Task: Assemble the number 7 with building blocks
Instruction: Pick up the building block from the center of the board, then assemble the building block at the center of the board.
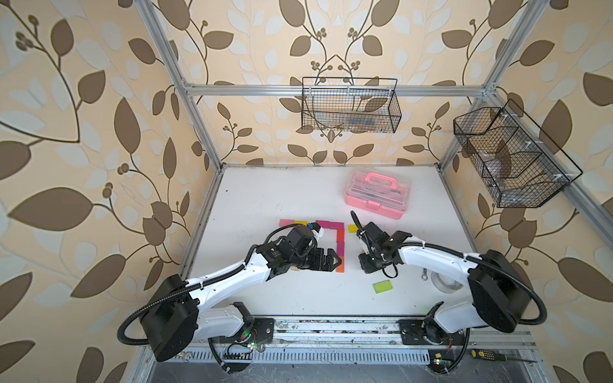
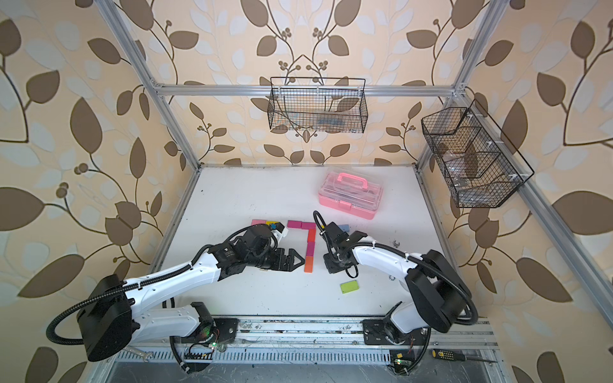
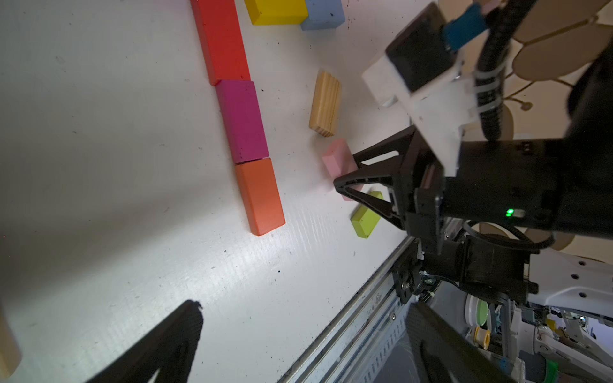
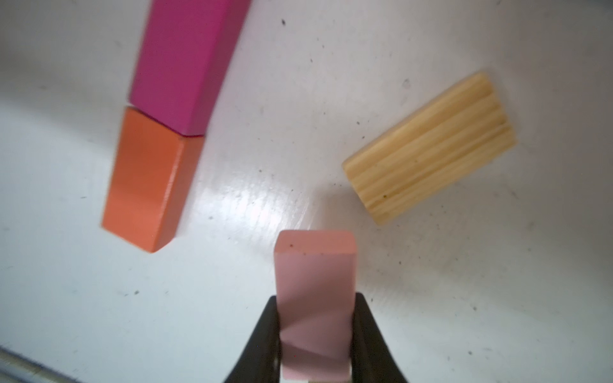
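The right gripper [image 4: 316, 300] is clamped on one end of a pink block [image 4: 315, 265], just right of the near end of the 7 [image 1: 340, 236] lying mid-table. Held by its end, the block could swing or slip, and might knock the orange block [image 4: 146, 185] askew on landing. The left gripper [image 2: 297, 260], fingers spread wide, hangs just left of the 7 and could clip it.

The left arm [image 1: 229, 277] reaches in low toward the middle, and the left claw [image 1: 334, 261] slants down with its jaws spread wide. The right arm [image 1: 434, 257] bends inward, wrist turned downward, and the right claw [image 4: 315, 335] is clamped on a pink block [image 4: 315, 275]
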### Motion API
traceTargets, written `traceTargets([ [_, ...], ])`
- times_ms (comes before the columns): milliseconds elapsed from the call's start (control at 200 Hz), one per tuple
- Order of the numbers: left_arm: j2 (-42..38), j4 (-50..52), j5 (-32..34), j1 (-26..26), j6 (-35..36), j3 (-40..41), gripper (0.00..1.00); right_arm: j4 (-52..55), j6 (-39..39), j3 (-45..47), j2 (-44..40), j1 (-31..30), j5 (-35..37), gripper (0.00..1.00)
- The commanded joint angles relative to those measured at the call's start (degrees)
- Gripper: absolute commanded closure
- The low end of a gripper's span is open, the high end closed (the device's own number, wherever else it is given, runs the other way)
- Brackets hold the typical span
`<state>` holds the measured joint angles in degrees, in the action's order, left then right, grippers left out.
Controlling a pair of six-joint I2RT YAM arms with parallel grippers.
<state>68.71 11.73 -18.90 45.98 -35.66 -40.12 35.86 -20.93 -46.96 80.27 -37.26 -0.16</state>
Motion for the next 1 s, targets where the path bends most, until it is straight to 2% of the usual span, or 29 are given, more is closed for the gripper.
traceTargets([
  [0,-1.76,2.45,3.16,2.54,8.26,-3.7,0.01,4.25,-1.04,-1.58,-6.44,6.67,-2.77,0.85],
  [155,0.7,4.98,5.17,5.28,18.25,-8.14,0.01,6.53,1.57,-1.74,-11.11,20.88,-7.27,0.85],
  [295,3.54,5.45,6.5,7.36,31.06,-11.72,0.01,7.0,5.1,-3.33,-8.57,26.85,-7.85,0.85],
  [410,6.61,3.76,7.77,8.16,42.3,-13.69,0.01,5.64,6.75,-4.65,-3.61,27.46,-6.8,0.85],
  [520,10.45,-0.3,11.01,8.16,49.9,-14.65,0.01,2.59,7.98,-5.37,1.82,27.41,-5.82,0.85],
  [640,15.62,-6.68,9.57,8.25,56.21,-14.71,0.01,0.0,9.19,-6.36,7.43,27.33,-5.4,0.86],
  [740,19.89,-10.27,8.05,8.16,58.31,-15.78,0.01,-1.0,9.83,-7.75,10.96,26.27,-4.43,0.87],
  [995,26.55,-15.58,6.77,8.16,57.07,-17.07,0.01,-1.81,10.56,-11.32,17.55,22.63,-3.03,0.87],
])
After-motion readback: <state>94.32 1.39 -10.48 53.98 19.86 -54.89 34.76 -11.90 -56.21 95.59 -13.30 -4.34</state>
